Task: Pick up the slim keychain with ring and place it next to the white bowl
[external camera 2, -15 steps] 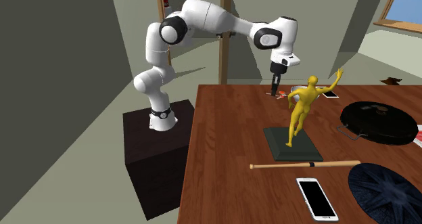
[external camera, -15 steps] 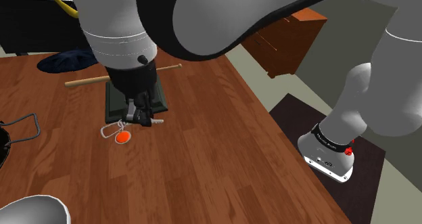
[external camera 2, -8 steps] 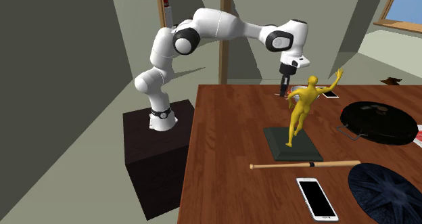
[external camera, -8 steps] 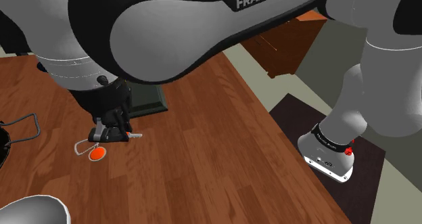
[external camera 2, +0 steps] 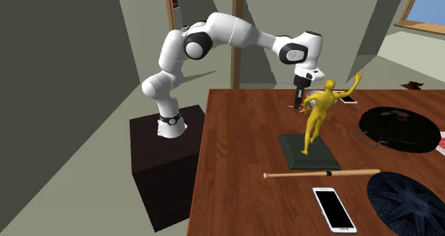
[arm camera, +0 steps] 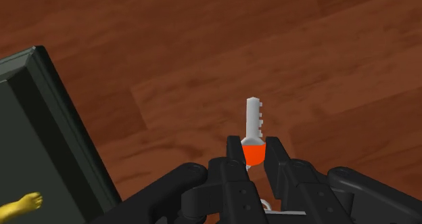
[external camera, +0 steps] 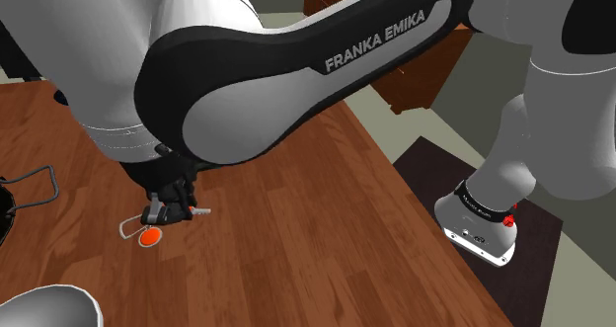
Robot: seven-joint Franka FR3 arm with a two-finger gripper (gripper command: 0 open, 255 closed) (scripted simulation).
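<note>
My black gripper [arm camera: 253, 155] is shut on the slim keychain [arm camera: 253, 114]. Its fingers clasp the orange head, and the grey key blade sticks out beyond the fingertips. In the shoulder view the gripper [external camera: 170, 214] hangs over the wooden table [external camera: 296, 236], with the keychain's orange tag [external camera: 150, 238] and thin ring [external camera: 127, 227] dangling beside it. The white bowl [external camera: 44, 307] sits at that view's lower left corner, a short way from the keychain. In the second exterior view the gripper [external camera 2: 299, 101] stands behind the golden statue [external camera 2: 318, 117].
The statue's dark base [arm camera: 40, 135] lies close beside the gripper. A black round pan [external camera 2: 399, 127], a wooden bat [external camera 2: 321, 174], a phone [external camera 2: 334, 208] and a dark round cloth [external camera 2: 408, 197] lie across the table. The pan's wire handle [external camera: 35, 182] is near the bowl.
The gripper has carried the keychain toward the shoulder view's lower left, nearer the bowl. The arm has swung over and now hides the statue base and the bat in that view.
</note>
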